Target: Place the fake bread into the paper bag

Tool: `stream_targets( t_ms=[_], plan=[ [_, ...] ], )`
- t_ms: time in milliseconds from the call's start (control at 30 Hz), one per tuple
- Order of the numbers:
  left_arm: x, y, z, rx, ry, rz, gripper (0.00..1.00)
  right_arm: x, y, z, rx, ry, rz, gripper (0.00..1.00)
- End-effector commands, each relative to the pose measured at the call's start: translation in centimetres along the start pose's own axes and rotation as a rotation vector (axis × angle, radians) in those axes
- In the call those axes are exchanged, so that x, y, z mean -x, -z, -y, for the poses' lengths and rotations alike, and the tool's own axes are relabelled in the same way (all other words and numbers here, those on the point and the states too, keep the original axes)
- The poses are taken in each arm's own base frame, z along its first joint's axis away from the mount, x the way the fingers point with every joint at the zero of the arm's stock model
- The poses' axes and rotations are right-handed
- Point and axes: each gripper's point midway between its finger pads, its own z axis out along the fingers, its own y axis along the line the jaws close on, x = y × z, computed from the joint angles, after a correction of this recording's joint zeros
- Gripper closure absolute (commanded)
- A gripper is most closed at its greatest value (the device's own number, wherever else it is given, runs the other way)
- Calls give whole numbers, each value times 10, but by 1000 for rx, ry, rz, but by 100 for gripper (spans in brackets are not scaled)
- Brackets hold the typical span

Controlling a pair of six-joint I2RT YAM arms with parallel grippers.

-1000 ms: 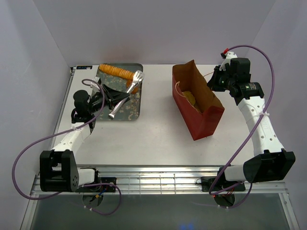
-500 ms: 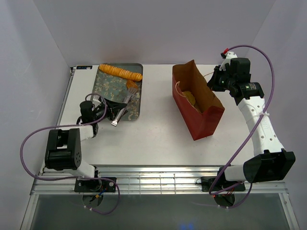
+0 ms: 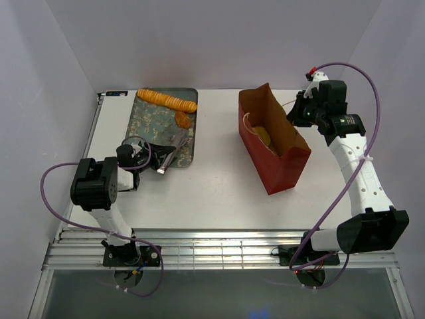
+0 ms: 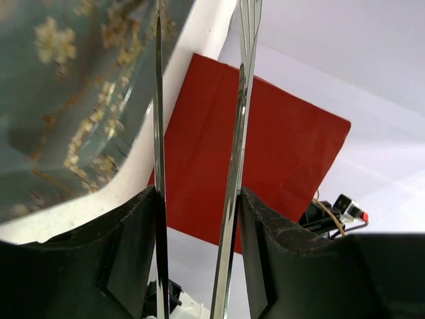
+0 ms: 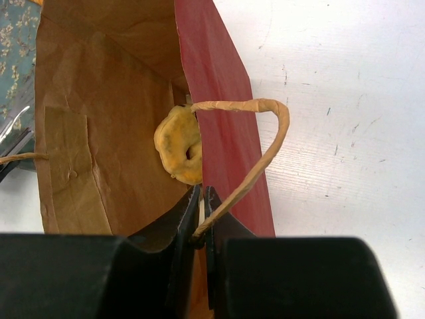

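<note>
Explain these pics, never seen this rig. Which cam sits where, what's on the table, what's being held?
Two small robot arms, a left arm and a right arm, are bolted at the table's near edge. The wide picture looks down from above and behind them. The other two come from a camera on each wrist.

On the white table sits a floral tray with a long loaf and a small bun. Beside it is an open red paper bag with a donut inside.

The left fingers hold metal tongs at the tray's near corner. The right fingers pinch the bag's rim beside its string handle.
</note>
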Motion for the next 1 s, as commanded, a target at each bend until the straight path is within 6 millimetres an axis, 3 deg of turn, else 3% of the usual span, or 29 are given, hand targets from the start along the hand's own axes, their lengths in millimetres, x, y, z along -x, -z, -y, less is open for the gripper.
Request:
stream_targets(
  t_ms=[0, 967],
  plan=[
    [14, -5, 19, -72, -48, 31, 41, 17, 10, -3, 2, 30, 53, 87],
    [66, -42, 23, -90, -5, 111, 39, 14, 4, -1, -3, 25, 45, 87]
  ],
)
